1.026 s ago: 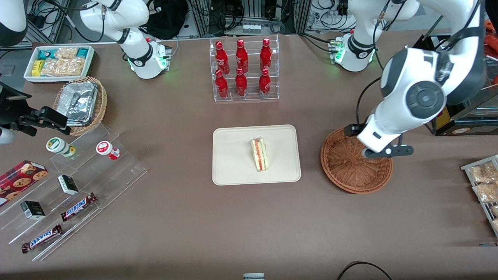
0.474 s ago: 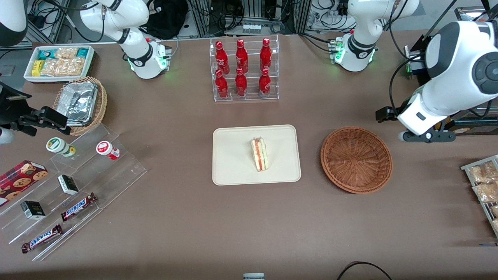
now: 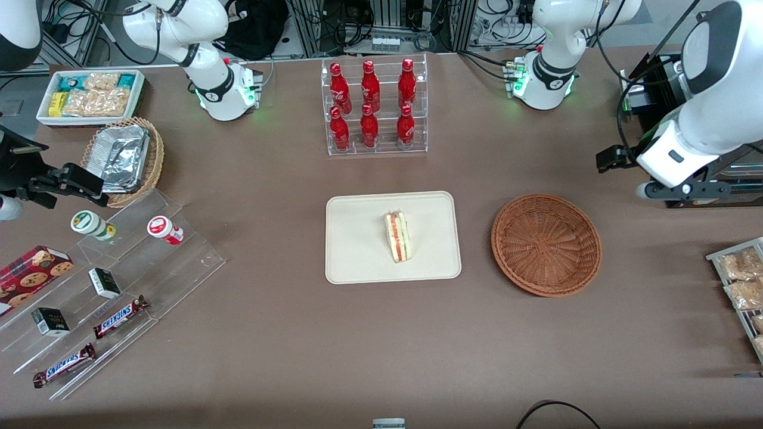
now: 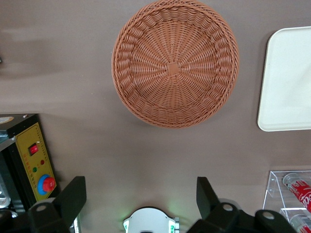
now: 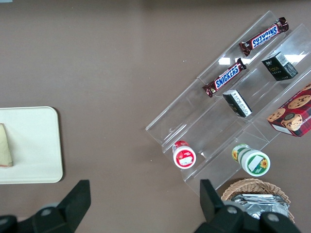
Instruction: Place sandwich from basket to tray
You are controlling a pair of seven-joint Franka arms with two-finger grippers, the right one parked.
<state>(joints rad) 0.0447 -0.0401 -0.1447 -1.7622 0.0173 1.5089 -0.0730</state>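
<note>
The sandwich (image 3: 397,237) lies on the cream tray (image 3: 357,256) in the middle of the table, filling layers showing; its edge also shows in the right wrist view (image 5: 4,145). The reddish-brown wicker basket (image 3: 546,244) sits empty beside the tray, toward the working arm's end. My left gripper (image 3: 682,189) hangs high above the table, farther from the front camera than the basket and off to the working arm's end. In the left wrist view my gripper (image 4: 140,194) is open and empty, with the basket (image 4: 175,63) and a tray corner (image 4: 286,82) below.
A clear rack of red bottles (image 3: 374,107) stands farther back than the tray. A black box with a yellow panel (image 4: 34,160) sits close under my gripper. Bagged snacks (image 3: 742,286) lie at the working arm's end. A stepped acrylic shelf (image 3: 113,280) holds snacks at the parked arm's end.
My left gripper has moved from above the basket toward the working arm's end and farther from the camera. The sandwich has stayed on the tray.
</note>
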